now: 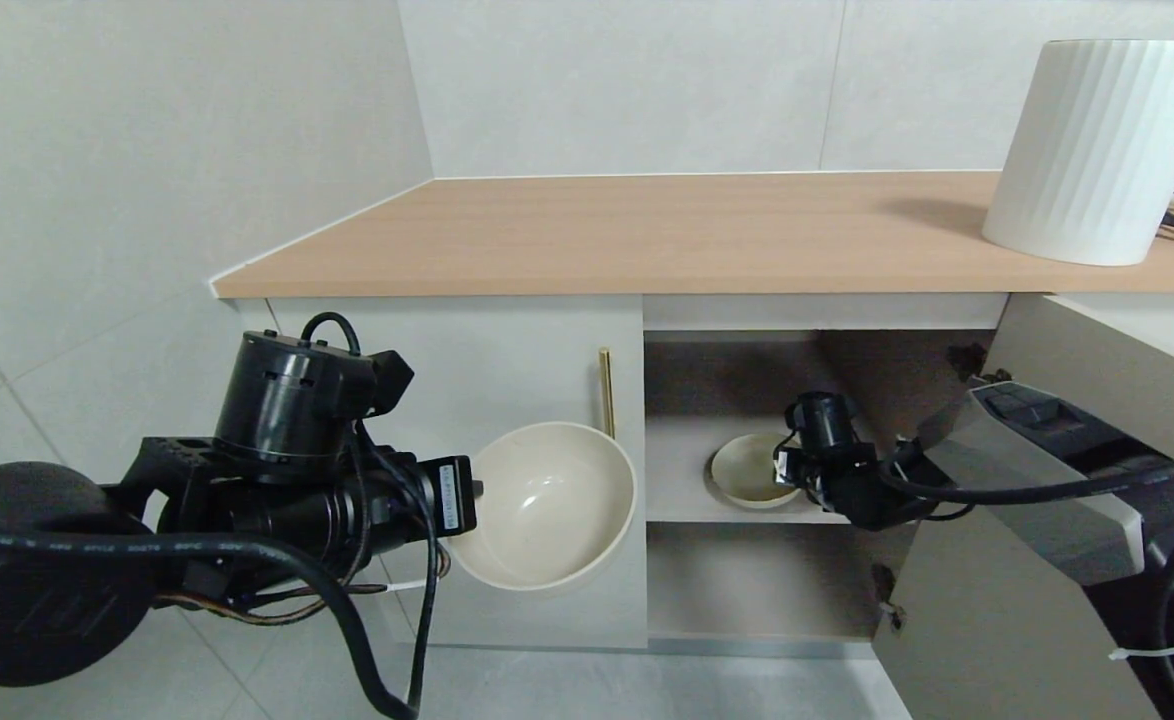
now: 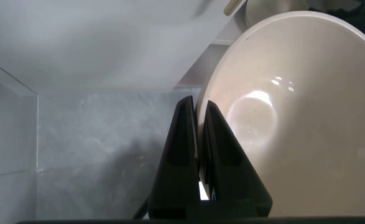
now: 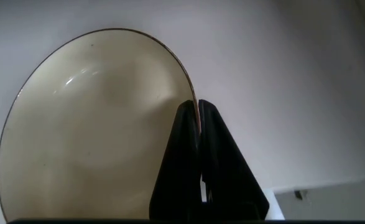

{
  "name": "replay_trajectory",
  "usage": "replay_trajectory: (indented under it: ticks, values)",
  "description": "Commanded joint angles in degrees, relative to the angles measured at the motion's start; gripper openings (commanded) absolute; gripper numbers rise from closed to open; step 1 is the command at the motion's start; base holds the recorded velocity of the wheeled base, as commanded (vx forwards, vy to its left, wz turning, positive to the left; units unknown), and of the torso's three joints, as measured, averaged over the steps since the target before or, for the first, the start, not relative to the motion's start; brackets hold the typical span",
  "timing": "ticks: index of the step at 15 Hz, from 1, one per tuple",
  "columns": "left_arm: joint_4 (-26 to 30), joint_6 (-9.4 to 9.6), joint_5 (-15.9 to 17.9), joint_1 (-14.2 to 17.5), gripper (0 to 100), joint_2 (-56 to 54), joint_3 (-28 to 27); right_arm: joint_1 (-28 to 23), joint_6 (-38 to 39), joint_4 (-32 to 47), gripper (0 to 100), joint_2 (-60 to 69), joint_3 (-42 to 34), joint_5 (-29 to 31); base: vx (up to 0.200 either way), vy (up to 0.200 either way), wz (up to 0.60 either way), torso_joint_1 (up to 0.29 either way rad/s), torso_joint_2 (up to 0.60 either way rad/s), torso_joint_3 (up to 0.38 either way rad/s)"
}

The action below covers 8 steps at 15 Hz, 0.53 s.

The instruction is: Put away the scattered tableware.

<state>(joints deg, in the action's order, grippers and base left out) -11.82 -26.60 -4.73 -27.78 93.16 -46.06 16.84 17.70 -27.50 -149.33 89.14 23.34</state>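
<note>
On the head view I have the left pincer [image 1: 471,495] clenched on the left edge of a cream bowl [image 1: 557,505], held in the air in front of the closed cabinet door [image 1: 507,360], just below its brass handle [image 1: 605,390]. The bowl is tipped up steeply, its mouth facing back toward me and slightly upward, its underside toward the door. To its right the cabinet stands open, and my right pincer [image 1: 782,470] is inside, grasping the right edge of a smaller cream dish [image 1: 744,468] at the middle shelf [image 1: 677,505]. The dish's mouth faces up and toward me; I think it rests on the shelf, but I cannot be sure it touches. The open door [image 1: 997,600] hangs at the right, and a ribbed white container [image 1: 1097,150] stands on the counter [image 1: 647,235] above. On the left wrist view the left pincer [image 2: 200,115] has the bowl's [image 2: 306,118] rim pinched between its fingers. On the right wrist view the right pincer [image 3: 198,115] nips the dish's [image 3: 95,124] thin rim the same way.
</note>
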Motion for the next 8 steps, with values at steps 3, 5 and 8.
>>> replay_trajectory:
  ticks: [3,5,8]
  values:
    - [0.0,-0.03,-0.1,-0.2,0,0.4,0.0,-0.9,0.1,0.1,0,-4.1,4.8,0.3,0.000,0.000,0.00,0.000,0.00,0.000]
    - [0.0,-0.03,-0.1,-0.2,0,0.4,0.0,-1.0,0.0,0.1,0,-5.4,6.8,1.8,0.000,0.000,0.00,0.000,0.00,0.000]
    - [0.0,-0.03,-0.1,-0.2,0,0.7,0.0,-1.0,0.0,0.1,0,-6.5,8.5,2.6,0.000,0.000,0.00,0.000,0.00,0.000]
